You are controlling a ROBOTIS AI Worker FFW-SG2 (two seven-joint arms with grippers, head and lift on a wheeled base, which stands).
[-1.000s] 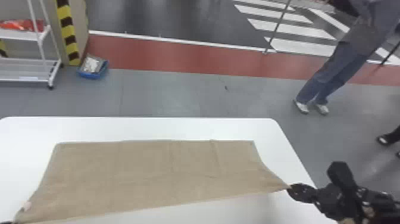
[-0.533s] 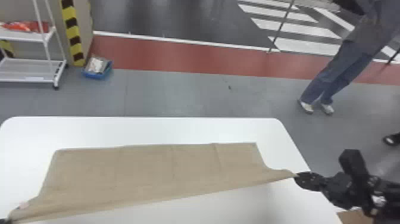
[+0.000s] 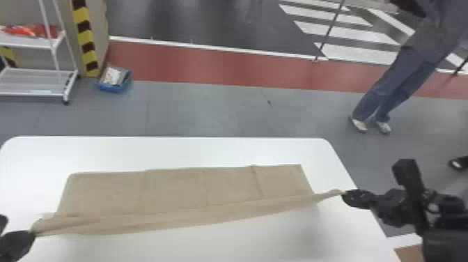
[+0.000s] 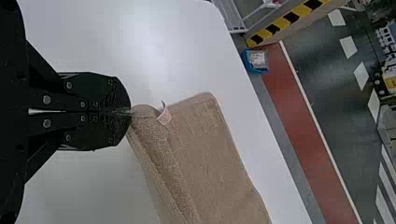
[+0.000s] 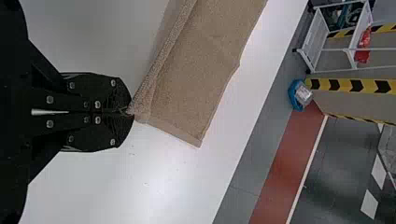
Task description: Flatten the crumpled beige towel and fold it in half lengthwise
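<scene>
Nearest, the left gripper [image 3: 33, 232] is closed on one corner of the beige towel [image 3: 226, 188], just beside a small pale tag [image 4: 164, 115], and the right gripper [image 3: 344, 195] is clamped on the corner at the other end. Pinching both ends of the near edge probably keeps that edge taut, so it can travel as one line rather than bunch in the middle. Between them the edge forms a narrow raised band [image 3: 181, 218], turned partly over the cloth behind it. Beyond the band the towel lies mostly flat on the white table [image 3: 209, 149], its far edge nearly straight, its own weight likely anchoring it. The lengthwise fold looks under way but incomplete; next, both corners should go evenly to the far edge, since uneven pulling could skew the fold or drag the cloth. Farther off, a blue bin [image 3: 114, 85] sits on the floor.
</scene>
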